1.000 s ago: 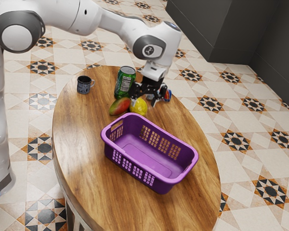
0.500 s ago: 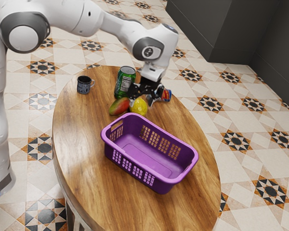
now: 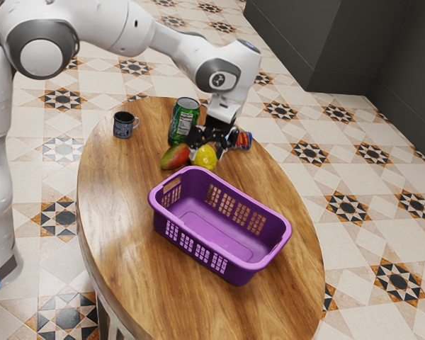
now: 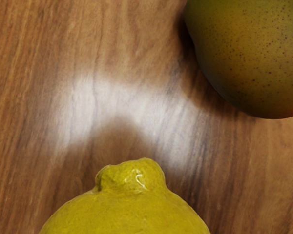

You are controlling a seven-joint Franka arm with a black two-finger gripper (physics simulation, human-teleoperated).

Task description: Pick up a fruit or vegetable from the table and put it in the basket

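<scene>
Patterned floor tiles spread around your wooden desk. Your lemon has its nubby tip pointing out from under the hand, past one side of the mango, its long axis running back beneath the hand. It sits on the desk, below the claw and between its wide-spread fingers, near the purple basket. You see bright yellow, lightly glossy, faintly dimpled skin.

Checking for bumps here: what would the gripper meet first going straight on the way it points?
Probably the lemon: the gripper points down over it, toward the table. The remaining gap is hard to judge.
</scene>
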